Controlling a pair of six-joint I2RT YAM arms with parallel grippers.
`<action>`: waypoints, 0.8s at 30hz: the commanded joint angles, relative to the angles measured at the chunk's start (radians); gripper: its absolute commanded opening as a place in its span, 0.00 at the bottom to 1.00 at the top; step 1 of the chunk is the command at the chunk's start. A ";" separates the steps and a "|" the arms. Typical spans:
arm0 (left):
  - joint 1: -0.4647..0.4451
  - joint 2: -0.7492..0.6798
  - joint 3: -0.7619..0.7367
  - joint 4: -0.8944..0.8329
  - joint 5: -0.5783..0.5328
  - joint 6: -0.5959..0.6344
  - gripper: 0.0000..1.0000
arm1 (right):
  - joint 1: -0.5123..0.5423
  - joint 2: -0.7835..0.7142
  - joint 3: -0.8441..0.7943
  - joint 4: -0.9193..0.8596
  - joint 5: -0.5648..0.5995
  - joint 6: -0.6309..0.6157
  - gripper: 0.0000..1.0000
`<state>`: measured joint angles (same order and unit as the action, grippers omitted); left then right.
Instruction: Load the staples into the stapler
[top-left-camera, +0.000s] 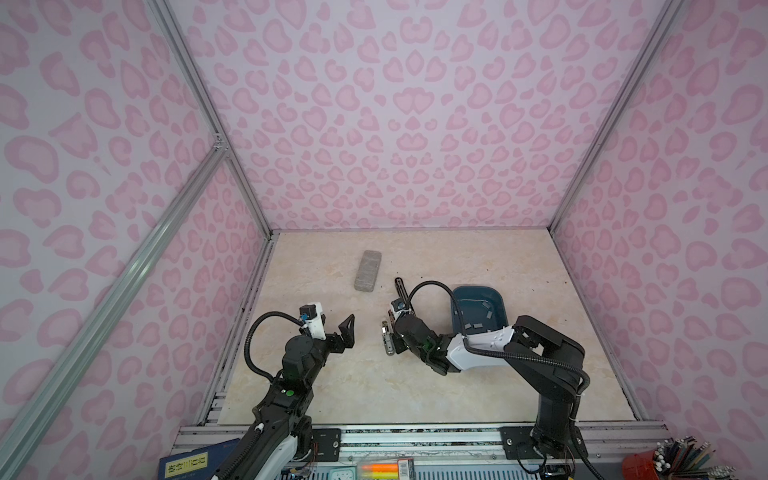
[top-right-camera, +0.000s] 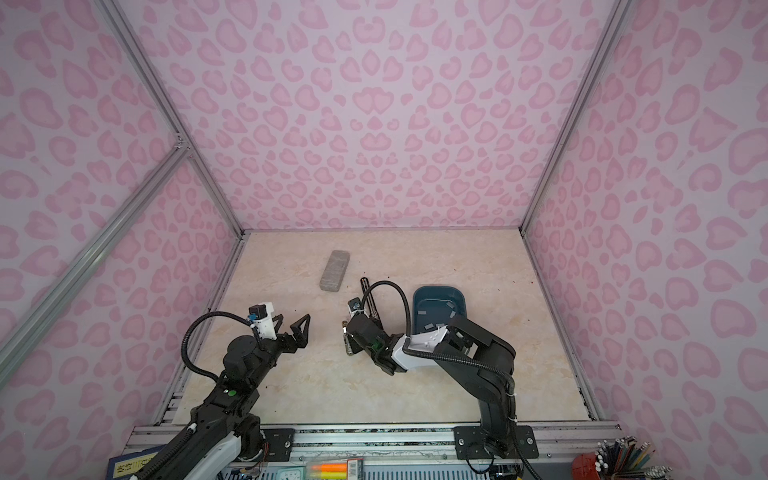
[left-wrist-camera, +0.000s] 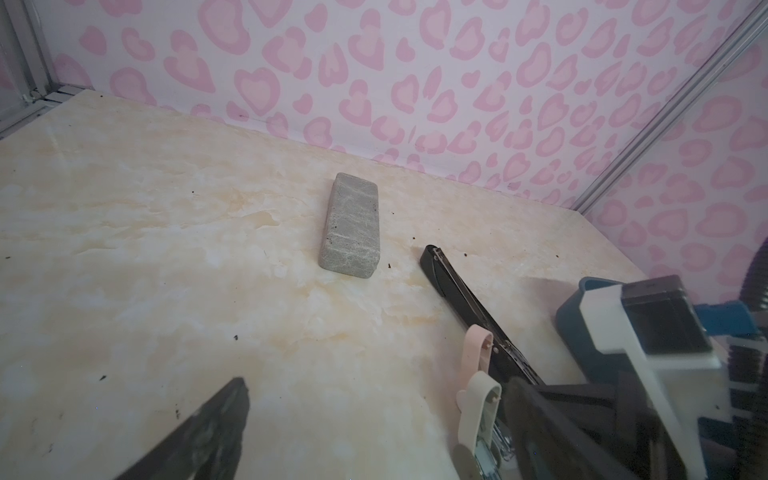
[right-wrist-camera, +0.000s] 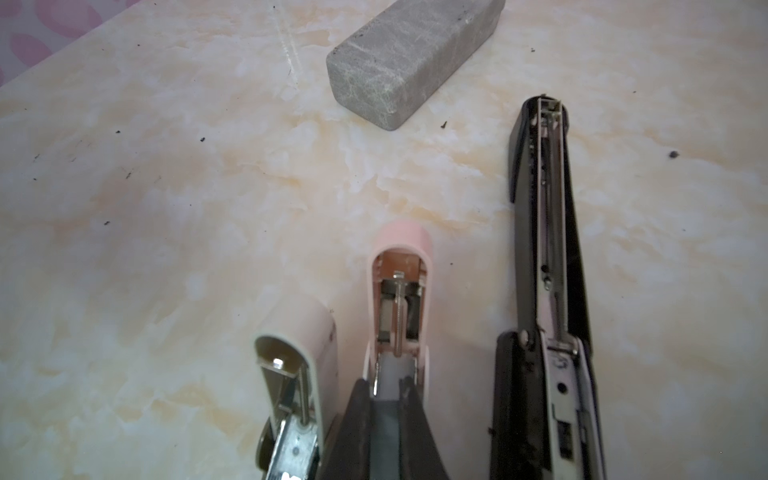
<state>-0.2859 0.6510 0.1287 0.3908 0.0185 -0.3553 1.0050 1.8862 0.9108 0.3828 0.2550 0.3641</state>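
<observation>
Left arm (top-left-camera: 297, 357): held at lower left, jaws spread wide.
Right arm (top-left-camera: 544, 353): bent toward centre, jaws pressed together at pink stapler (right-wrist-camera: 401, 237).

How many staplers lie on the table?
3, lying open side by side: the cream stapler, the pink stapler in the middle, and the black stapler nearest the blue tray. None seems hidden.

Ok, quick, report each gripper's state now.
Left gripper: open, holding nothing.
Right gripper: shut, tips at the open pink stapler; whether it grips anything cannot be told.
</observation>
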 joint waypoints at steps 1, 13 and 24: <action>0.002 -0.003 -0.002 0.040 0.001 -0.002 0.97 | -0.002 0.016 0.005 -0.008 0.020 0.012 0.07; 0.002 -0.005 -0.004 0.042 0.000 -0.002 0.97 | -0.004 0.022 0.006 -0.011 0.014 0.028 0.07; 0.002 -0.006 -0.003 0.040 -0.002 -0.004 0.97 | -0.001 0.000 -0.029 -0.027 0.016 0.072 0.05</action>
<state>-0.2859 0.6483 0.1272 0.3908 0.0185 -0.3584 1.0016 1.8904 0.8955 0.3668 0.2581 0.4152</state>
